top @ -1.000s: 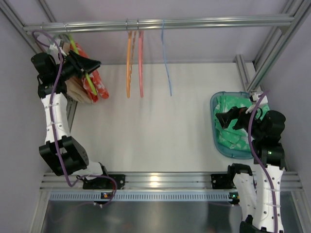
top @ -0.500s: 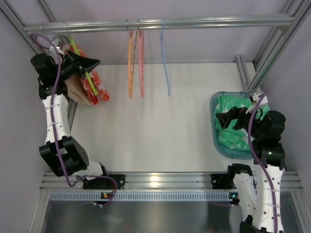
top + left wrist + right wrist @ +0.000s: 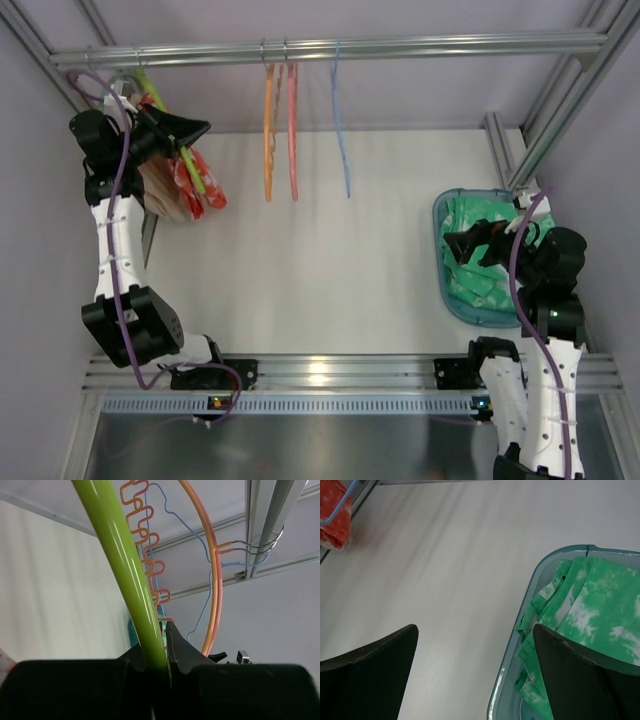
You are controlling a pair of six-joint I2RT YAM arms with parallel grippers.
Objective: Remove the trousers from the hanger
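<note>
**Overhead and wrist views.** White tabletop beneath a metal rail. At 3 o'clock stands a teal bin holding green-and-white cloth. At 10 o'clock the red-orange trousers hang on the lime hanger, beside a tan garment. At 12 o'clock hang an orange hanger, a pink hanger and a blue hanger. The left fingers are clamped on the lime hanger's rod. The right fingers are spread wide, holding nothing, above the bin's rim.
</note>
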